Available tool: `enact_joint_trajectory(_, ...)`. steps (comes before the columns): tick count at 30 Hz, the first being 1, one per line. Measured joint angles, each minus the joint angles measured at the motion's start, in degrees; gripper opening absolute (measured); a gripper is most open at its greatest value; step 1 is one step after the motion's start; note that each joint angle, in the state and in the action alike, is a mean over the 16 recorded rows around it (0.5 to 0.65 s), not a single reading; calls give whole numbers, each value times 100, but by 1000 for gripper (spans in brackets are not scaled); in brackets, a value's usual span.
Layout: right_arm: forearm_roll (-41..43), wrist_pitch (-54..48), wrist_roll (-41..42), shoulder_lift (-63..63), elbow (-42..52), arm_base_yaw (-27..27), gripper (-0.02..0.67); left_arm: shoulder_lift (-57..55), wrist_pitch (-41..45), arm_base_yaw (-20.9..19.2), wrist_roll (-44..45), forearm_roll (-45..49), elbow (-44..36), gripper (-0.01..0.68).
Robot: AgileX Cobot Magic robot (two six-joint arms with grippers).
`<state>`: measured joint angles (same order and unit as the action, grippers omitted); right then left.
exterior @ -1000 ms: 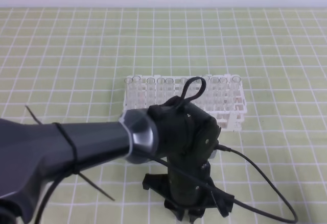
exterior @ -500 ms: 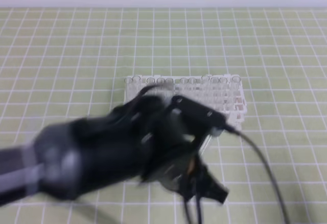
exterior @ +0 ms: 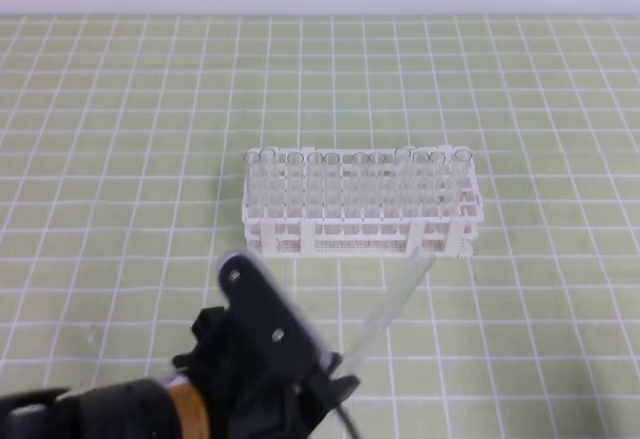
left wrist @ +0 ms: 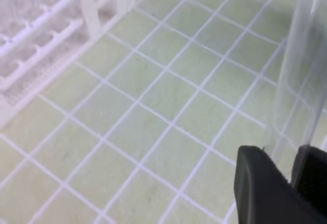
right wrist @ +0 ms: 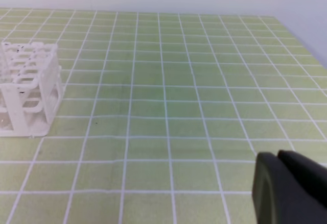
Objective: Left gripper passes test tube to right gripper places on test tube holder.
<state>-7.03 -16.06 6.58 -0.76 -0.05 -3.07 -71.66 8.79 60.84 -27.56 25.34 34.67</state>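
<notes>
Clamped between the black two-fingered left tool [left wrist: 291, 175]: slim clear glass test tube [exterior: 385, 309], slanting up-right toward the white lattice rack [exterior: 360, 204]; black right tool [right wrist: 278, 165] clenched, empty, lower right.

1. No text, label, brand, number or sign can be read in any of the 3 views; the white plastic lattice rack [exterior: 360, 204] shows no marking that can be made out.
2. The green mat with its white grid lines [right wrist: 168, 81] carries no writing; the lines are plain.
</notes>
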Motion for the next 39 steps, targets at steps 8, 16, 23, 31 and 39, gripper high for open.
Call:
enact_joint_trajectory(8,0,0,0,0,0,0,-18,375,-383,0,0,623,-408,90)
enact_joint_trajectory(16,0,0,0,0,0,0,-18,373,-404,0,0,801,-420,90)
enact_joint_trajectory(23,-1,9,0,0,1,0,-18,368,-406,0,1,841,-420,87)
enact_joint_trajectory(31,-1314,383,-1,0,2,0,-18,368,-405,0,1,841,-420,81)
enact_joint_trajectory(39,-4387,1075,-12,0,4,0,-18,368,-403,0,0,840,-419,87)
